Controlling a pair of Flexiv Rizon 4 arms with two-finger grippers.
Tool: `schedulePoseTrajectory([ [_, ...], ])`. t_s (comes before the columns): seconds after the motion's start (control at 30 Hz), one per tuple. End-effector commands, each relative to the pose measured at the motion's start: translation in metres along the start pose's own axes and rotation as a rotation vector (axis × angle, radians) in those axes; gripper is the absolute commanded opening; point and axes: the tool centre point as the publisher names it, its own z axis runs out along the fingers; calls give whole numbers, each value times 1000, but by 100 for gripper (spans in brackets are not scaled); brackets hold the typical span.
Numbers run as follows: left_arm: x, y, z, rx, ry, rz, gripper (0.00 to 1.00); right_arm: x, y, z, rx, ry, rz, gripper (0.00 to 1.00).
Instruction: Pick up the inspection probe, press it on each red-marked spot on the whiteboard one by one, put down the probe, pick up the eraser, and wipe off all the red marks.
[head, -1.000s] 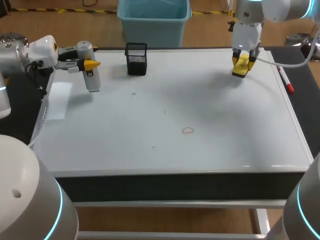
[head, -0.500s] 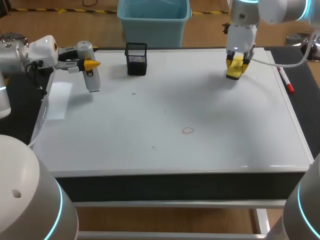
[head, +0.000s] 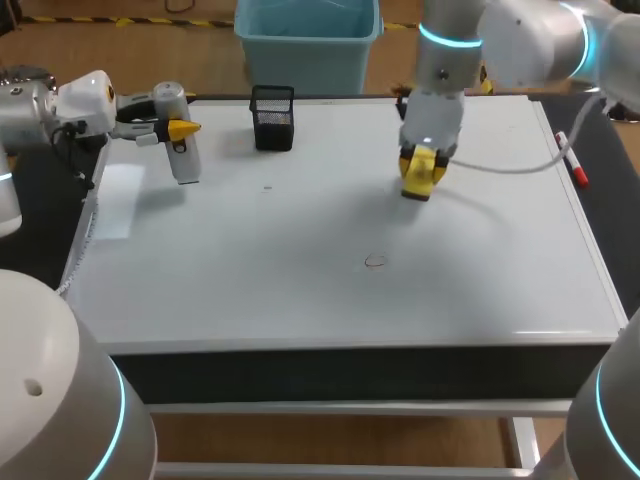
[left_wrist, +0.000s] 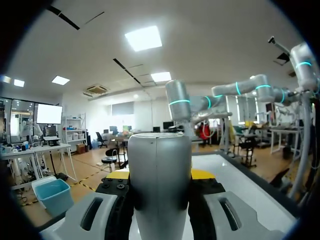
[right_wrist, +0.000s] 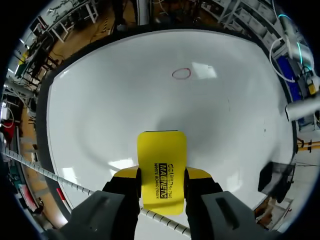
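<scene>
Holding the yellow eraser (right_wrist: 161, 160) clamped from both sides in the right end effector (head: 422, 172), above the whiteboard's (head: 250, 270) far middle, apart from the red ring mark (head: 375, 261) nearer the front. Gripping the silver probe (left_wrist: 160, 175) from two sides in the left end effector (head: 175, 130), over the far left corner, near the black mesh cup (head: 272, 117).
</scene>
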Motion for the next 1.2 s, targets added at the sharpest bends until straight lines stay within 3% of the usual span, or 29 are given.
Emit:
schedulePoseTrajectory([
  [0.03,-1,1,0,3,3,1,0,-9,53,5,119,19,-21,0],
  [0.43,-1,1,0,3,3,1,0,-35,122,18,115,29,-181,0],
  [0.87,-1,1,0,3,3,1,0,-52,143,39,124,76,-216,0],
  [1.2,-1,1,0,3,3,1,0,-67,159,46,175,119,-261,0],
])
